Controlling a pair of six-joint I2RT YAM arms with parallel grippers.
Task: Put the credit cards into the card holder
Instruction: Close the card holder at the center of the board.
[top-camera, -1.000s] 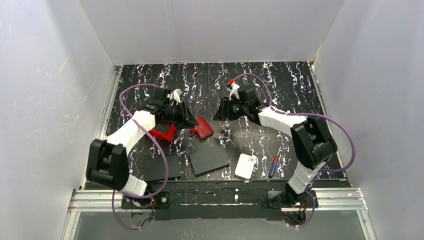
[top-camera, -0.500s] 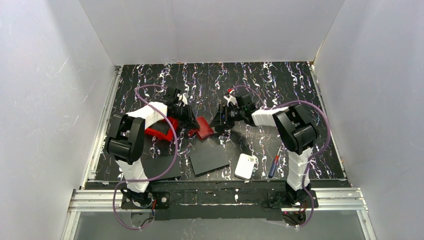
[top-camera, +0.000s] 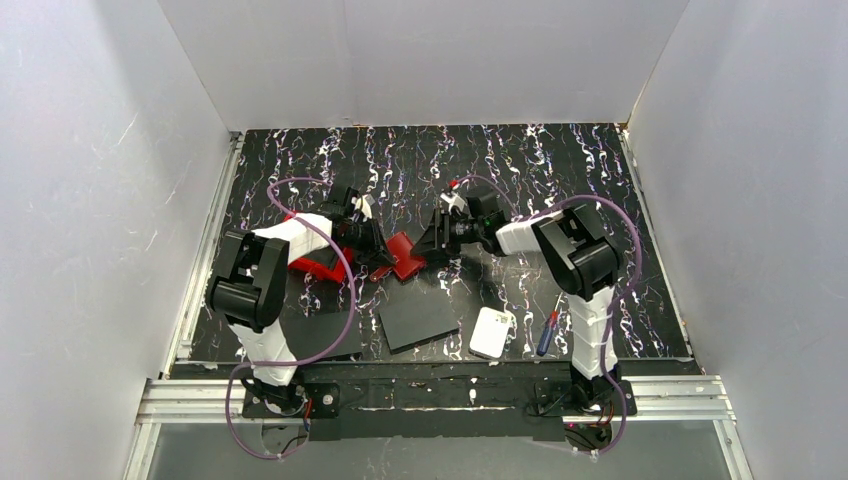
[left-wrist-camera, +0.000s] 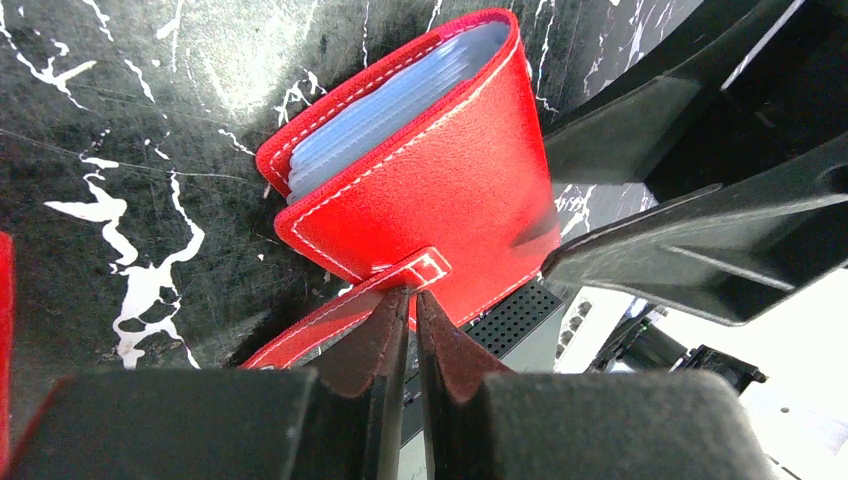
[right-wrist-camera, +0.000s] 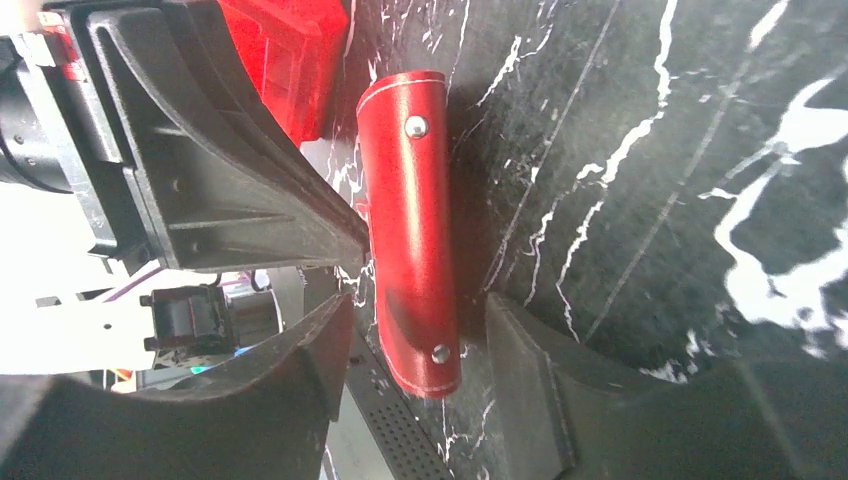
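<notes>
One card holder (top-camera: 407, 257), two black sheets (top-camera: 418, 320), one white pad (top-camera: 492, 332), one screwdriver (top-camera: 545, 333)

Top external: fixed high at the near side, looking down over the whole table (top-camera: 420, 160). Left wrist, right wrist: very close, low, aimed from opposite sides; all three share the card holder (left-wrist-camera: 430, 190).

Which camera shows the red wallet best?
Left wrist: the card holder fills the view, pale layers stacked in its open end. Right wrist shows only its studded red outside; top view, a small red patch.
</notes>
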